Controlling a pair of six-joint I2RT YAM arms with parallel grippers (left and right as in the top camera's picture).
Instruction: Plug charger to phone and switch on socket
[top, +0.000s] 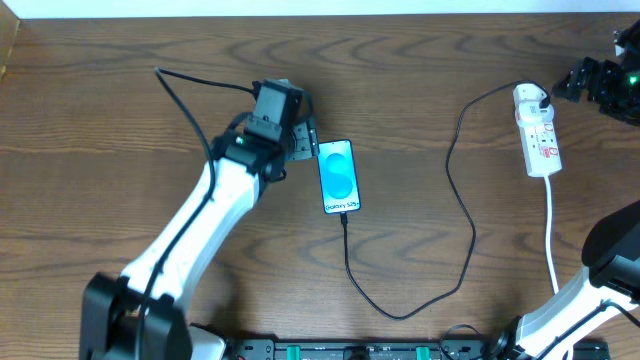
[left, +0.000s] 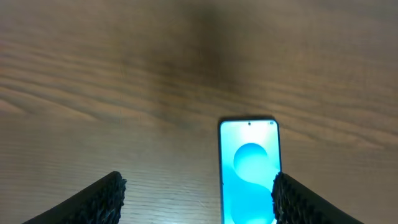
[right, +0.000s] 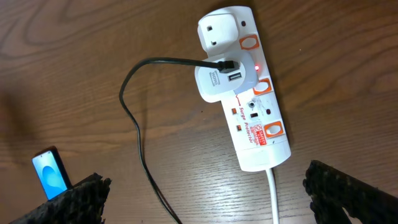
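On table (top: 100, 120): one phone (top: 338, 176); one socket (top: 540, 135)

Red lettering along the socket (right: 258, 124) reads "Surge Protector"; its smaller red label is too tiny to read. Well left of the socket, the phone (top: 338, 177) shows "Galaxy S25+" on its screen.

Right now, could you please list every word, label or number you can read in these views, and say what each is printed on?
"Galaxy S25+": on the phone's blue screen, near its cable end.
"Surge Protector": along the white body of the socket.
Red-and-white label near the socket's cord end, and the small print on the charger's white adapter: too small to read.
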